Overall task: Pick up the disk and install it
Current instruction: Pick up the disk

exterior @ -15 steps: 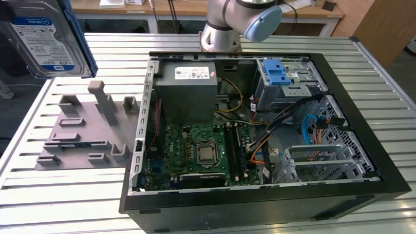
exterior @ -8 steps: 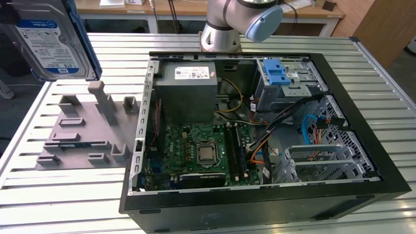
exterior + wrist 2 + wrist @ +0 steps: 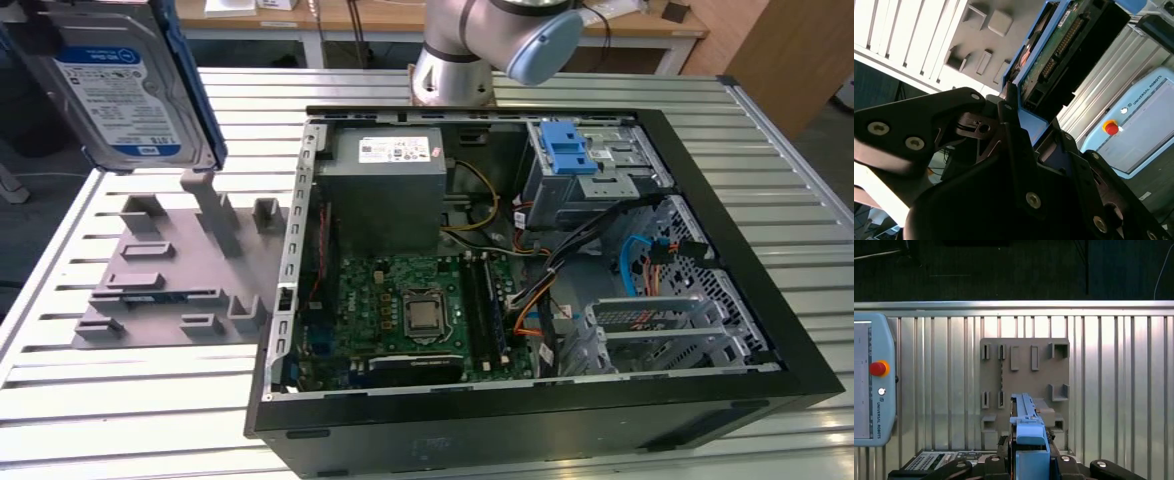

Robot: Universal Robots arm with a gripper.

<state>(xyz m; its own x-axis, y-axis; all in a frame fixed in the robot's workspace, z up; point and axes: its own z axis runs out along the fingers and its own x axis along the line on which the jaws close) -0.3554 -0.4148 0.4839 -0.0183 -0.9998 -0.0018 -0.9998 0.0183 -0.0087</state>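
Observation:
The disk [image 3: 114, 85] is a silver hard drive with a white-and-blue label in a blue plastic bracket. In the exterior view it hangs in the air at the far left, above the grey fixture plate [image 3: 174, 270] and clear of it. My gripper [image 3: 1024, 117] is shut on it. The second wrist view shows black fingers [image 3: 1006, 125] clamped on the blue bracket, with the disk's green circuit board [image 3: 1064, 45] facing the camera. In the first wrist view the disk [image 3: 1026, 427] is edge-on, rising out of the gripper [image 3: 1029, 460] over the grey plate [image 3: 1024, 375].
An open computer case [image 3: 747, 300] lies on the slatted metal table [image 3: 134, 400] at the exterior view's right. It holds a motherboard [image 3: 414, 310], a power supply [image 3: 380, 185] and a drive bay with a blue latch [image 3: 571, 150]. A teach pendant [image 3: 871, 380] rests on the table.

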